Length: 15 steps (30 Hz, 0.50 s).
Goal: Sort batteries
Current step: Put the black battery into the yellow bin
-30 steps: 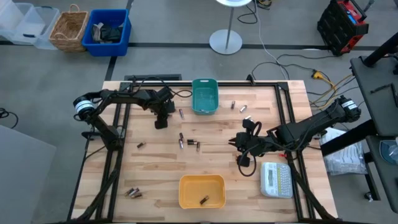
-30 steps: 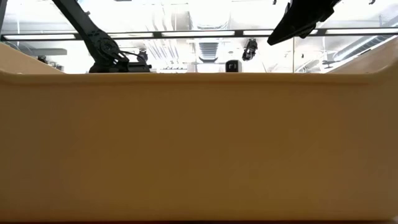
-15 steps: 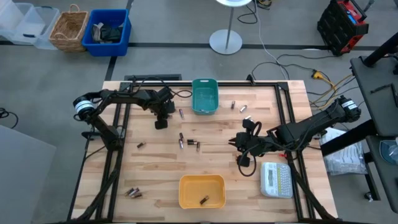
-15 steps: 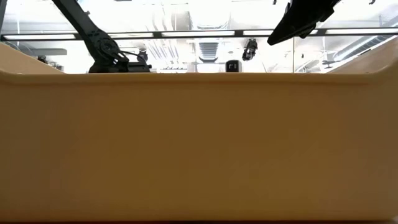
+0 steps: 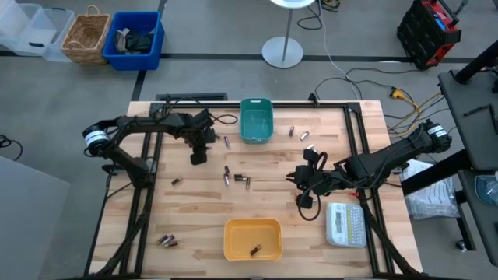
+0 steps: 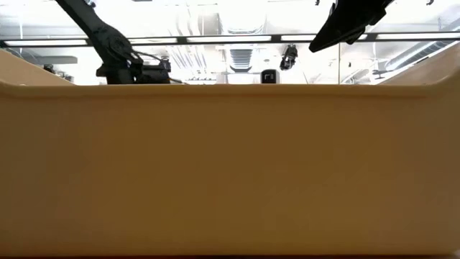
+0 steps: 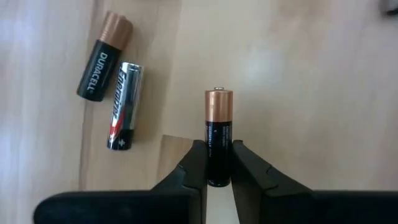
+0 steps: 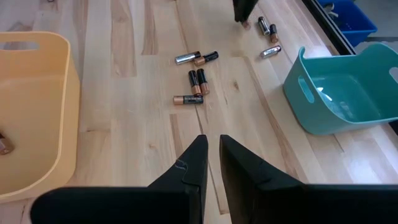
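Copper-topped battery [image 7: 218, 137] pinched in left tool [image 7: 217, 163].

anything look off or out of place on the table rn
Nothing damaged or spilled. Batteries lie loose in small groups, such as a cluster mid-table, as expected for sorting. Besides the bins, the one non-battery item is a white label maker by the right tool. The left tool holds one battery.

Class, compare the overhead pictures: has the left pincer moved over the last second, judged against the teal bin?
Yes, slightly. The left pincer, shut on a battery, has shifted a little away from the teal bin, toward the table's left side.
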{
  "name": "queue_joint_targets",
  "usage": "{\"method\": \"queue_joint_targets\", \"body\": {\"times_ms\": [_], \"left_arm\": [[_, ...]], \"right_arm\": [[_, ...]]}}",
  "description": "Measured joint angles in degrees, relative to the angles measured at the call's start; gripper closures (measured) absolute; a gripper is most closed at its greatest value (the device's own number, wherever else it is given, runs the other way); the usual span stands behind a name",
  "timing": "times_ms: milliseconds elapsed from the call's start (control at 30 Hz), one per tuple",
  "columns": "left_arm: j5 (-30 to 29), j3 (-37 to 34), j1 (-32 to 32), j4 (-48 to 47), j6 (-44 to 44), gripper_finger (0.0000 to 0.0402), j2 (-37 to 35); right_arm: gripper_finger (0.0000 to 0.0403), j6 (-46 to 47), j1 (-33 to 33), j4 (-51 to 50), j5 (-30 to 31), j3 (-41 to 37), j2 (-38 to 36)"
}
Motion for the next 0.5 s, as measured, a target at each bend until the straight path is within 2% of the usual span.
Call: {"method": "queue_joint_targets", "body": {"times_ms": [233, 500], "left_arm": [[1.54, 0.08, -7.04, -1.94, -5.93, 0.0374, -6.05], [1.6, 0.13, -22.84, 1.13, -15.52, 0.0374, -13.44]], "right_arm": [[0.0369, 0.0, 0.0, -0.01, 0.02, 0.0, 0.0], [0.0369, 0.0, -0.01, 0.04, 0.0, -0.35, 0.0]]}}
